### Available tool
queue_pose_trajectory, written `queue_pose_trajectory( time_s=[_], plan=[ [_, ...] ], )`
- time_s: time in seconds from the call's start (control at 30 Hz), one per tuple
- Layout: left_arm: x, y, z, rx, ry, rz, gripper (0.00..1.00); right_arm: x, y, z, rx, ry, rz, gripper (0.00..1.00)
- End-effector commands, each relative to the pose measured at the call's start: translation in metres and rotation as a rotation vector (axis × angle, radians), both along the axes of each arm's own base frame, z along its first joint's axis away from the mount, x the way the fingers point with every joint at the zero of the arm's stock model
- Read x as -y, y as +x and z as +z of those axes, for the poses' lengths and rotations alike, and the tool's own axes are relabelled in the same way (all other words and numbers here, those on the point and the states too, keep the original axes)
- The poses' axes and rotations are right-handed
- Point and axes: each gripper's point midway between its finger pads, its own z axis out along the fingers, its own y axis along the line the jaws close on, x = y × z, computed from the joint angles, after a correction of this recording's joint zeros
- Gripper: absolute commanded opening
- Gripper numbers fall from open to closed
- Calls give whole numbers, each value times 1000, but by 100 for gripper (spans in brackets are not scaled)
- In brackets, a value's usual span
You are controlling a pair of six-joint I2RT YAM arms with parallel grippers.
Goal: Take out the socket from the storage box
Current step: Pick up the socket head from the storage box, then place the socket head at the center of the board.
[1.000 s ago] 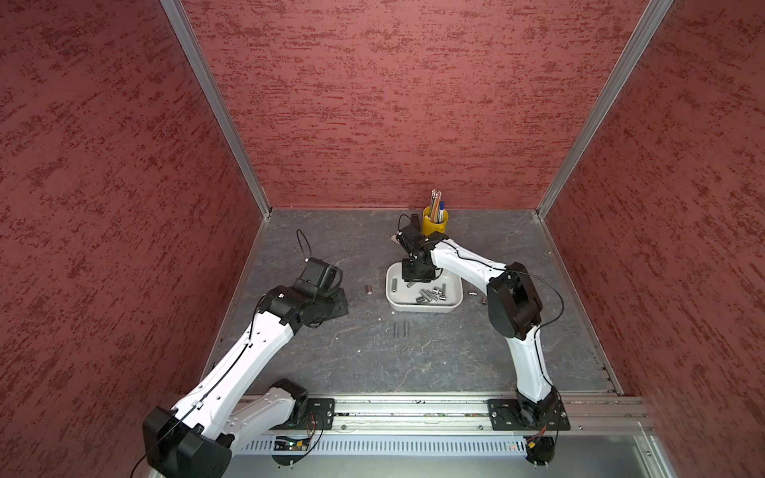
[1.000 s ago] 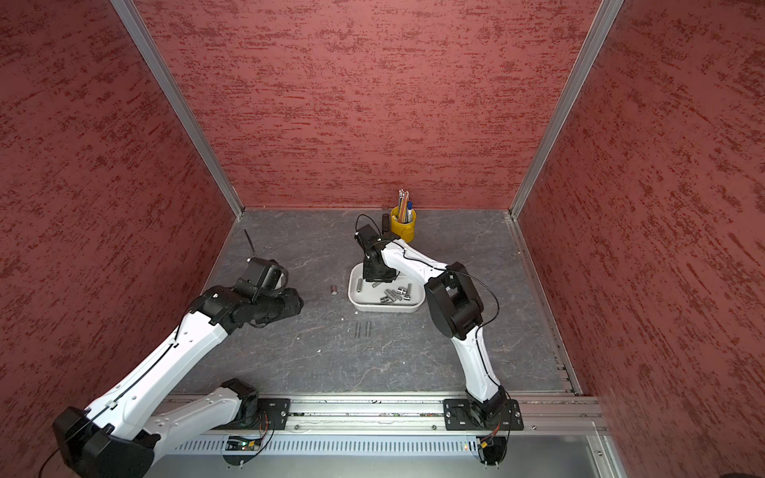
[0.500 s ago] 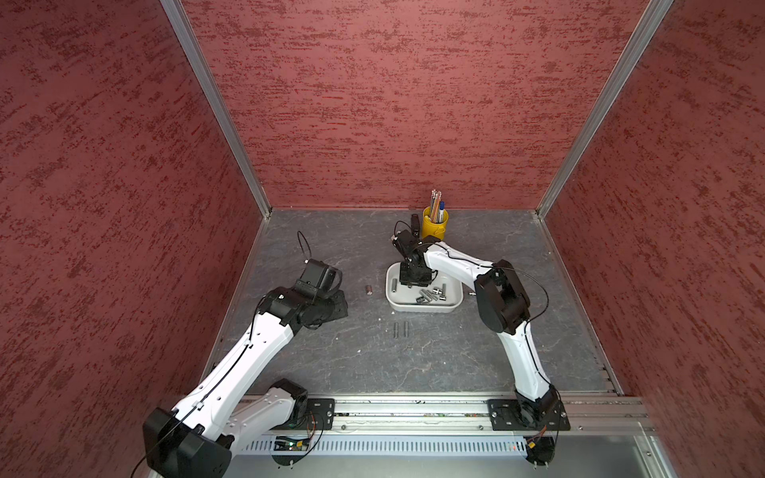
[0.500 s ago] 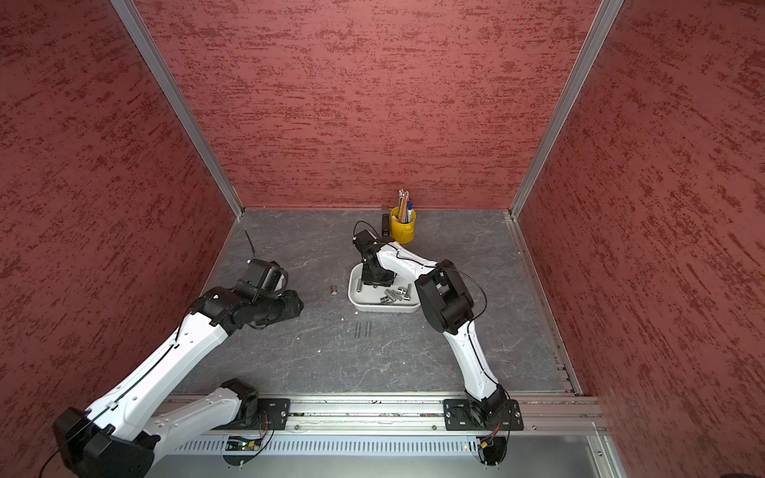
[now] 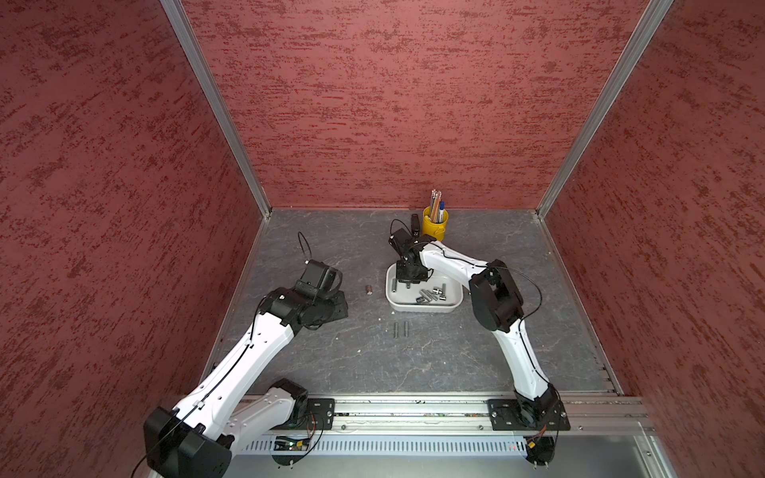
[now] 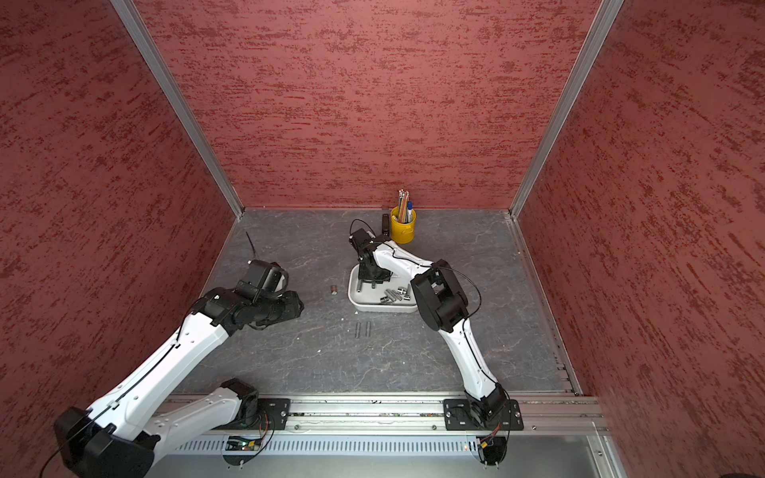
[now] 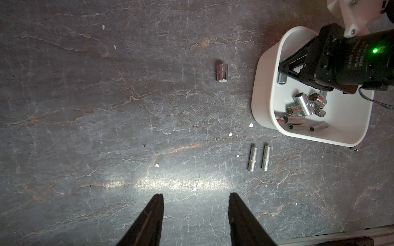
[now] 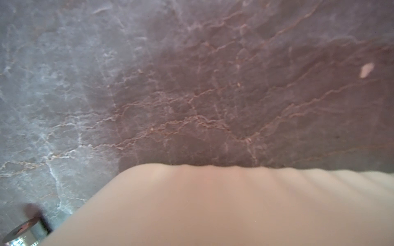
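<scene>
Right elbow swung toward storage box | right jaws: cannot tell | left jaws: apart, empty

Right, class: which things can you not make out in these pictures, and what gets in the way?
- Hold of the right gripper: both top views, own wrist covers the tips; left wrist view, unclear whether it clamps the upright socket.
- Right wrist view: blurred; the storage box wall fills much; the corner socket is cut by the edge.
- The dark object by the yellow cup: too small, top views.
</scene>
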Motion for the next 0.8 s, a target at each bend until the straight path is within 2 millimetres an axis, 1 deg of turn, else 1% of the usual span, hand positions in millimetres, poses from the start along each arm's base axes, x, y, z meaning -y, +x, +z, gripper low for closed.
queue_pose_trajectory(
  time_s=[0.0,0.17,0.27,0.37,0.47,0.6,0.7,0.77],
  plan=[
    [-1,3,-2,11,0,-5,52,-6,-6,11,12,21,22,9],
    [-2,6,-3,6,-2,0,52,-12,-7,52,54,96,8,8],
    [-2,6,-2,10,-8,3,52,-9,-12,78,83,124,3,7],
    [-3,6,-1,16,-12,5,52,-3,-20,97,96,143,1,7],
    [-2,6,-1,15,-12,2,52,1,-32,109,94,174,-2,7],
    [-2,5,-1,17,-13,0,52,9,-52,121,102,203,-3,7],
    [-6,5,-1,20,-1,11,53,12,-73,125,93,234,9,7],
    [-6,6,-2,19,-1,16,53,14,-88,122,79,251,17,7]
  ],
)
